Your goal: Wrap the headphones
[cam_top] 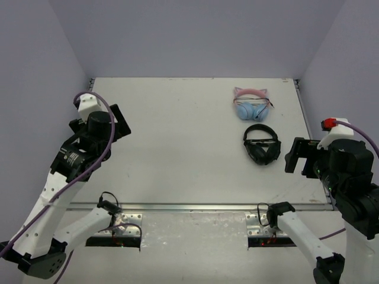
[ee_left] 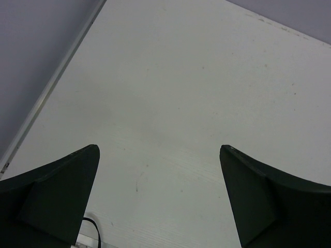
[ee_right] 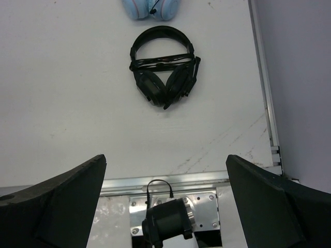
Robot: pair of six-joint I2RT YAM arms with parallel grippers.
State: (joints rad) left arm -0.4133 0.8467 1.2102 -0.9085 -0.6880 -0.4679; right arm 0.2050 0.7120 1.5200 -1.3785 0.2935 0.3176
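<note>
The headphones (cam_top: 251, 104) with light-blue ear cups and a pink cat-ear headband lie at the back right of the table, their thin black cord across the cups. Only the blue cups (ee_right: 150, 7) show at the top edge of the right wrist view. My left gripper (cam_top: 120, 123) is open and empty, raised over the left side of the table, far from the headphones. My right gripper (cam_top: 298, 156) is open and empty, raised near the right edge, in front of and to the right of them. The left wrist view shows only bare table between open fingers (ee_left: 62, 194).
All-black headphones (cam_top: 262, 144) lie just in front of the blue ones, also in the right wrist view (ee_right: 163, 64). A metal rail (cam_top: 195, 207) runs along the table's near edge, with the arm bases in front of it. Walls close in the left, back and right sides.
</note>
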